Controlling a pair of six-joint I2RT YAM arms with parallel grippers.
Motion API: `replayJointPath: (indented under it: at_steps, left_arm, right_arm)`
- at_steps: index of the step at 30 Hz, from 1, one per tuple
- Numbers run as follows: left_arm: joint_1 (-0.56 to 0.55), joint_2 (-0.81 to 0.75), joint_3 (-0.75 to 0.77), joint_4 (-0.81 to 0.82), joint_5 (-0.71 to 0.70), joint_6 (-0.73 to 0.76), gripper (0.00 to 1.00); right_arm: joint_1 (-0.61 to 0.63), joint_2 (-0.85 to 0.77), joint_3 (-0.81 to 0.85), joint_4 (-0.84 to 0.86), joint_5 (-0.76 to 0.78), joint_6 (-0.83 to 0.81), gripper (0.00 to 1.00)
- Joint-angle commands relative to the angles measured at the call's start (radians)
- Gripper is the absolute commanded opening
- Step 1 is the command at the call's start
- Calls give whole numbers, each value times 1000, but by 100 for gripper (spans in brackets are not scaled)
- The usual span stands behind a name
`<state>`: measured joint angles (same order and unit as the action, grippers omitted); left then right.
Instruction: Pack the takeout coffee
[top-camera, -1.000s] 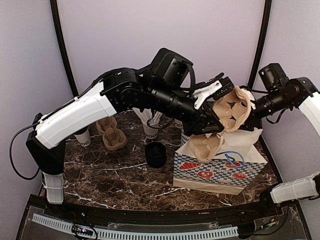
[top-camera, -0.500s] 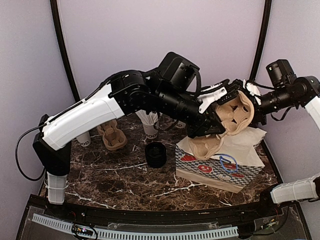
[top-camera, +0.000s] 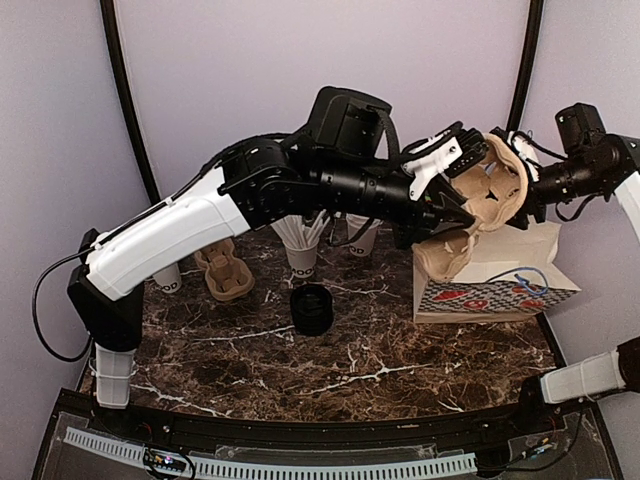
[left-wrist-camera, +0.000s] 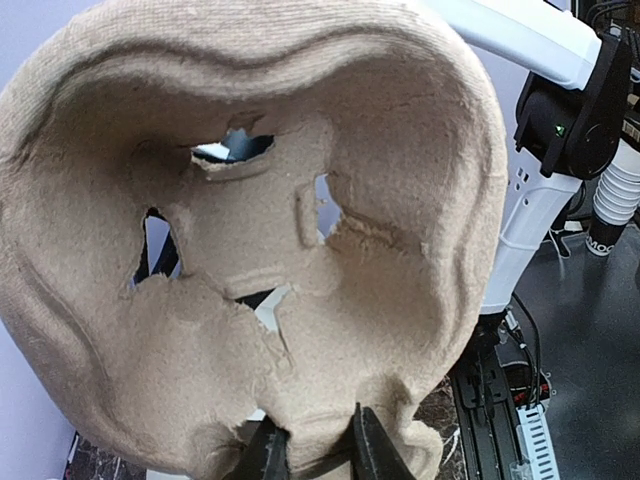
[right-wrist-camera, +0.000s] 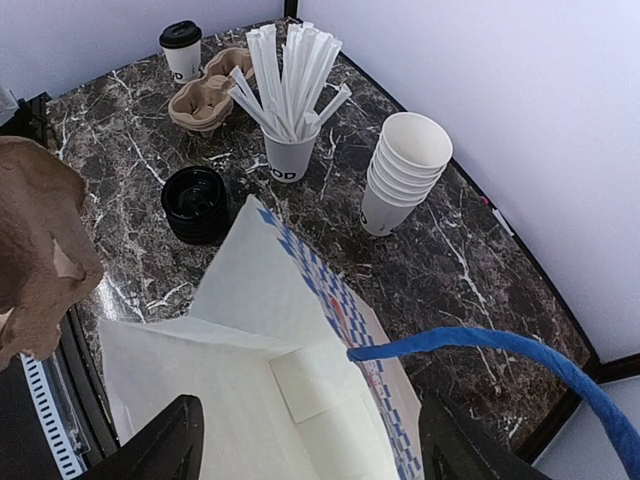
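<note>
Right now your left gripper (left-wrist-camera: 312, 452) is pinched shut on the narrow middle of the pulp carrier (top-camera: 492, 195), held high at the upper right of the overhead view, above the paper bag (top-camera: 495, 290) at the right edge of the table (top-camera: 300, 370). Your right gripper (right-wrist-camera: 315, 445) is spread wide over the bag's mouth. The coffee cup (right-wrist-camera: 181, 48), with its lid (right-wrist-camera: 180, 33) on, stands at the upper left of the right wrist view beside a second carrier (right-wrist-camera: 205, 95); from overhead the left arm hides most of it. Open marble shows lower centre. The held carrier blocks nearly all of the left wrist view.
</note>
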<state>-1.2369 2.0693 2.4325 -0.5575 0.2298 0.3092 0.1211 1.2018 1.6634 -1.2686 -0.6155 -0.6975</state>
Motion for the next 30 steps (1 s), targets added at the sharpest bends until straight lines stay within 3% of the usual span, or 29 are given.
replayJointPath:
  at_steps: [1,8,13,16,30]
  left_arm:
    - [2,18,4,72,0,43,20]
    - [2,-16,22,23,2,26,19]
    - [2,-90,-4,-20,-32,17,19]
    - [2,-149,-64,-18,-73,15,19]
    - [2,-315,-173,-72,-173,-4,19]
  right_arm:
    - [-30,64,20,20,-10,37,70]
    - [-33,59,3,14,-7,13,42]
    - [-27,74,35,-64,-64,-39,12]
    - [-20,79,50,-99,-90,-56,2]
    - [147,75,80,-143,-203,-22,0]
